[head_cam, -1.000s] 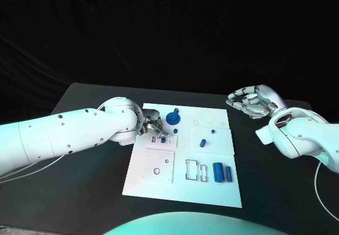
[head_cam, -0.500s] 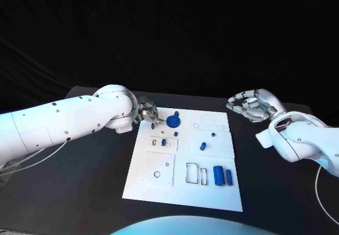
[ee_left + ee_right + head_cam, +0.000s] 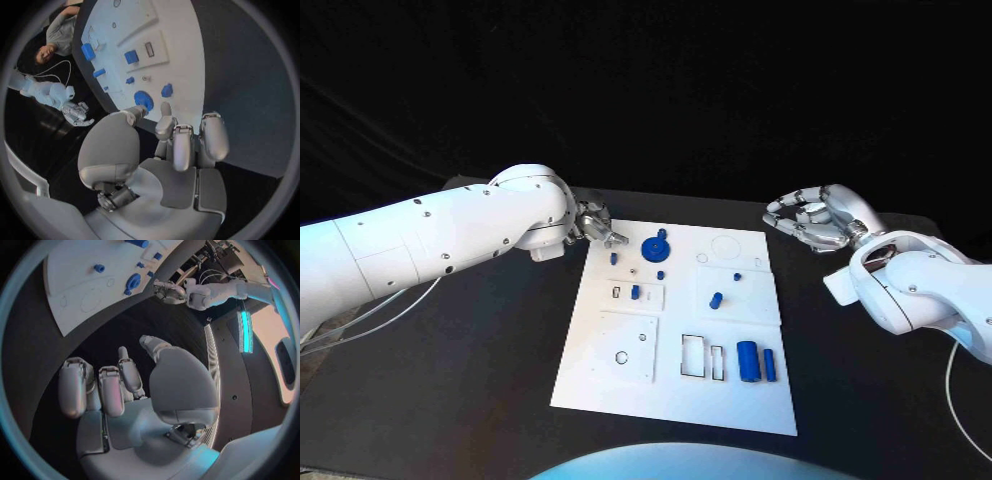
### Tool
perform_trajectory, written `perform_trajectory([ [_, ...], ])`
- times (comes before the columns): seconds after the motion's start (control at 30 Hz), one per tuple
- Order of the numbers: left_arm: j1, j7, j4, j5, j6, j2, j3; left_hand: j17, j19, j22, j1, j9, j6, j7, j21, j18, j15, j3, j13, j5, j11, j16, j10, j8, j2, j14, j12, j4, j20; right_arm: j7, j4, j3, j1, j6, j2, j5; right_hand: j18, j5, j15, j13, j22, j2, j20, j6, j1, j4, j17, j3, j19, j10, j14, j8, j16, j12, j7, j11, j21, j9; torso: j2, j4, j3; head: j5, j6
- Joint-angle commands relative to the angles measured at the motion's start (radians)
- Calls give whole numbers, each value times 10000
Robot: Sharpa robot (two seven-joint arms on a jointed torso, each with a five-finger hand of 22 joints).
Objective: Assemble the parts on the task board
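Note:
The white task board [image 3: 678, 385] lies in the middle of the black table. On its far part sits a round blue part [image 3: 656, 246], with small blue pieces [image 3: 615, 258] beside it. A blue piece [image 3: 635, 292] stands in a small slotted plate, another [image 3: 715, 298] lies mid-board, and two blue cylinders [image 3: 749, 357] lie near the right edge. My left hand [image 3: 596, 226] hovers at the board's far left corner, fingers apart, holding nothing; its wrist view shows the round part [image 3: 144, 99] just beyond the fingertips [image 3: 165, 107]. My right hand [image 3: 815, 215] hangs off the board's far right, loosely curved and empty.
Bare black table [image 3: 473, 400] surrounds the board on all sides. The board [image 3: 75, 280] shows beyond my right hand's fingers in the right wrist view, with my left hand [image 3: 165, 290] behind it. Empty rectangular cut-outs [image 3: 692, 353] sit left of the cylinders.
My left hand has drawn back from the small slotted plate to the board's far left corner, leaving the blue piece standing there. My right hand has barely moved.

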Motion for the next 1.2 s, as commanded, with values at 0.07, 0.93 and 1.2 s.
perform_trajectory([
  [0.07, 17, 54, -283, -102, 466, 180, -41, 1704, -46, -44, 73, -9, -2, 85, -61, -41, 63, -72, -24, -53, 37, 36, -17, -32, 18, 775, -75, 7, 52, 63, 9, 0, -8, 123, 8, -68, 52, -58, -37, -6, 1098, -16, -32, -91, -6, 4, 417, -32, -70, -37, 522, 53, -61, -31, 10, -9, -50, 13, 5, -22, -5, 37, -12],
  [0.93, 10, 26, -936, -170, 799, 573, -206, 1700, -64, -51, 181, -63, 155, 74, -76, -34, 84, -304, -51, -39, 43, 34, -78, -40, -3, 772, -82, -10, 92, 54, -12, 0, -39, 114, 31, -37, 53, -51, -38, -7, 1096, -5, -32, -92, 0, 7, 413, -31, -71, -36, 522, 56, -62, -31, 10, -10, -54, 14, -1, -26, 5, 50, -119],
  [1.2, 9, -1, -966, -157, 1131, 602, -221, 1700, -77, -62, 399, -83, 220, 53, -86, -29, 74, -292, -59, -20, 27, 35, -98, -34, 69, 771, -79, -27, 93, 52, -19, 0, -44, 113, 41, -19, 57, -34, -40, -23, 1087, 22, -34, -101, 16, 25, 390, -40, -78, -48, 517, 68, -74, -42, 9, -12, -71, 17, -8, -10, 18, 50, -134],
])
